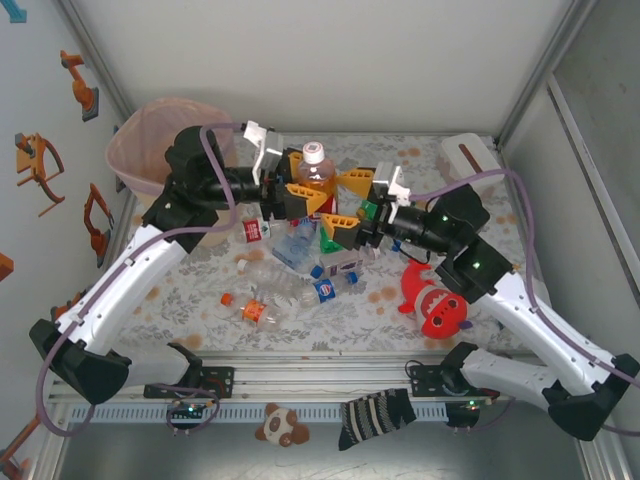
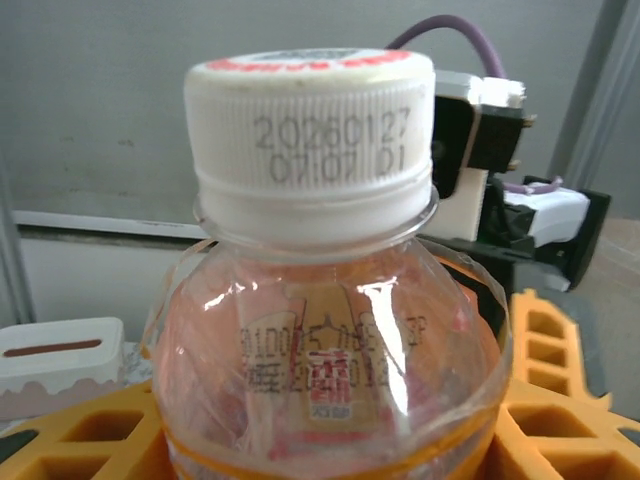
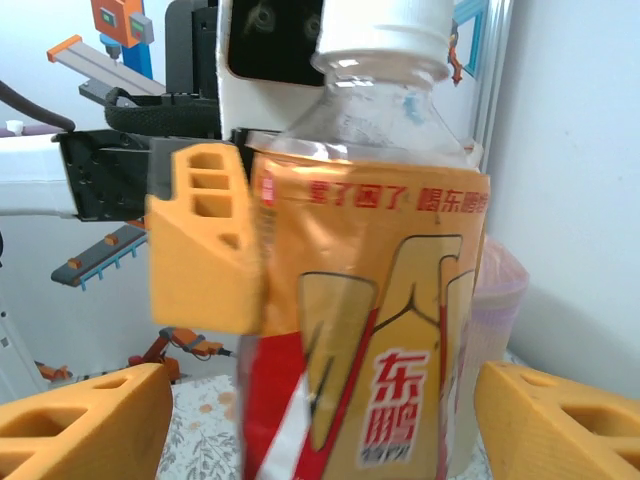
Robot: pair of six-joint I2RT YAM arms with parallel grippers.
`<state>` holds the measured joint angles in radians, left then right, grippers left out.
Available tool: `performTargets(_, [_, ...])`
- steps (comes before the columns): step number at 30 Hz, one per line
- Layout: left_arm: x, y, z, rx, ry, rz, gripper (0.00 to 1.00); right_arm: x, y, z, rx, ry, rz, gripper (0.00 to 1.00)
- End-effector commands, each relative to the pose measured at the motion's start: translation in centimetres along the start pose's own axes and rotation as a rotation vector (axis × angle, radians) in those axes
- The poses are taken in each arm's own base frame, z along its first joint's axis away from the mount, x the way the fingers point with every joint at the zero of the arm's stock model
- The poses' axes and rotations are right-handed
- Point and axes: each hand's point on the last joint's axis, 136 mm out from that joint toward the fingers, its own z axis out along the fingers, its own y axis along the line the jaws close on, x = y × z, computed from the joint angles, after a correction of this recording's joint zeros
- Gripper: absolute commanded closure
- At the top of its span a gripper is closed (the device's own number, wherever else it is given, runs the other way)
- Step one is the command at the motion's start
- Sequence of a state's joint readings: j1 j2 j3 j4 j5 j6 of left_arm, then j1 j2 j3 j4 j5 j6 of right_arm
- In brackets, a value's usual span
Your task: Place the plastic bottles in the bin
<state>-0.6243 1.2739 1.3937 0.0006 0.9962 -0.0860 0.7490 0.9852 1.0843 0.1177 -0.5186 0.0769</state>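
Observation:
A clear plastic bottle [image 1: 316, 172] with an orange label and white cap stands upright in the air between the two grippers, above the middle of the table. My left gripper [image 1: 305, 182] is shut on it; its yellow fingers [image 2: 90, 430] press both sides of the bottle [image 2: 320, 330]. My right gripper [image 1: 348, 205] faces it from the right and is open, its fingers [image 3: 80, 420] standing clear of the bottle [image 3: 390, 300]. The bin [image 1: 150, 140], with a pink liner, sits at the far left corner. Several more plastic bottles [image 1: 300, 250] lie on the table below.
A red shark plush [image 1: 437, 300] lies by the right arm. A white box with a brown slot [image 1: 470, 152] stands at the back right. A striped sock [image 1: 375, 415] and a small plush [image 1: 282, 425] rest on the near rail. Walls close in on both sides.

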Motion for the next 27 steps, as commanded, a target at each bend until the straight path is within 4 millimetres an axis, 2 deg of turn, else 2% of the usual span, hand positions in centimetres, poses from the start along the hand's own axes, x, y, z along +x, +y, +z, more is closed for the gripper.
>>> performTargets(1, [-2.1,0.6,-1.9,-0.113,-0.016,0.071,0.44,0.1,-0.1,-0.9,0.041,0.01,-0.004,0.22])
performTargets(7, [-2.1,5.5,-6.3,-0.445,0.046,0.06,0.46,1.0,-1.1,-1.8,0.122,0.055,-0.007,0.21])
performTargets(12, [-1.5,9.7,-11.3,-0.747,0.156,0.04,0.46,1.5,-2.0,-2.4,0.188,0.087,-0.012,0.21])
performTargets(23, [2.7,17.3,-22.4,-1.172,0.448,-0.098,0.46,1.9,-2.5,-2.3,0.211,0.111,-0.012,0.21])
performTargets(27, [5.0,19.9,-24.9,-1.234,0.556,-0.169,0.46,2.0,-2.5,-2.1,0.203,0.116,-0.011,0.21])
